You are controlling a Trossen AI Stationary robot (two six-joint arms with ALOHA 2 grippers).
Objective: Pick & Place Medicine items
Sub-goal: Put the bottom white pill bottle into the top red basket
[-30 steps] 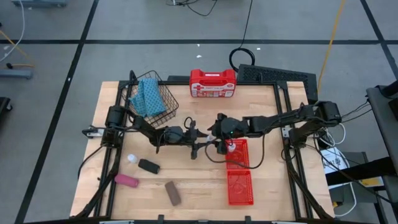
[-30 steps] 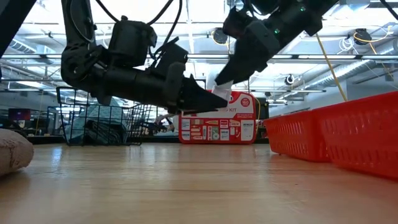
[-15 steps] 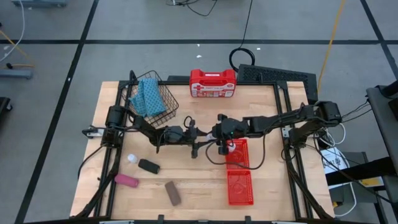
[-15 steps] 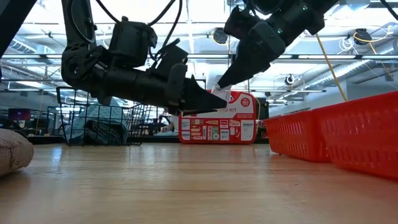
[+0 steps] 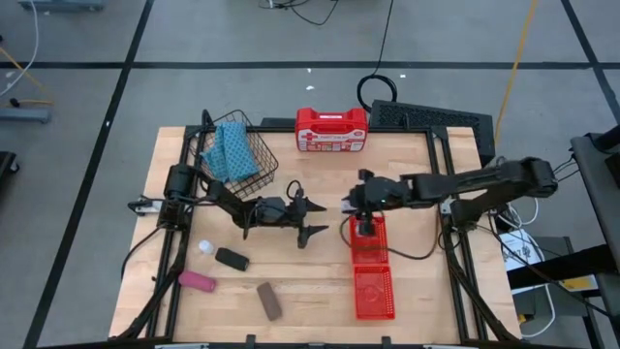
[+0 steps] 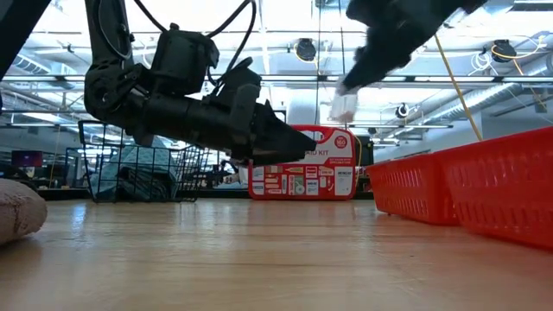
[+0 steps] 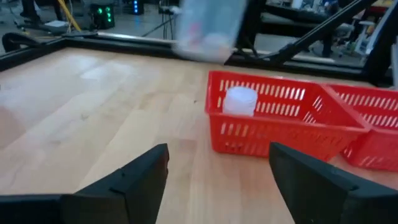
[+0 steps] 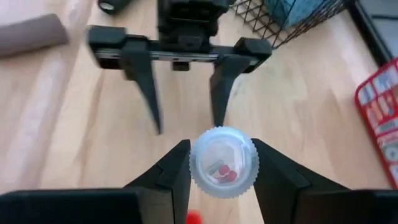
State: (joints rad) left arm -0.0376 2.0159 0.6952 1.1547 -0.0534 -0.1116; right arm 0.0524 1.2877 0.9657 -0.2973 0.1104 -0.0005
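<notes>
On the desk (image 5: 407, 165), your red bins (image 5: 372, 269) sit under the R arm so drops are short. R end effector (image 8: 222, 163) is clenched on a small white bottle (image 8: 223, 162), just off the near bin. L end effector (image 5: 312, 219) is released, fingers apart mid-desk, w/ nothing in it; another bottle (image 5: 205, 246), black piece (image 5: 232, 258), pink piece (image 5: 197, 281) & brown piece (image 5: 268, 301) wait on the L side.

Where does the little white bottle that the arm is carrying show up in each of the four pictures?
High view: bottle at the right gripper's fingertips, just off the red basket's back left corner.
Low view: bottle high, right of centre.
Left wrist view: bottle blurred, at top.
Right wrist view: bottle between that arm's fingers.
Shared landmark: the red basket.
</notes>
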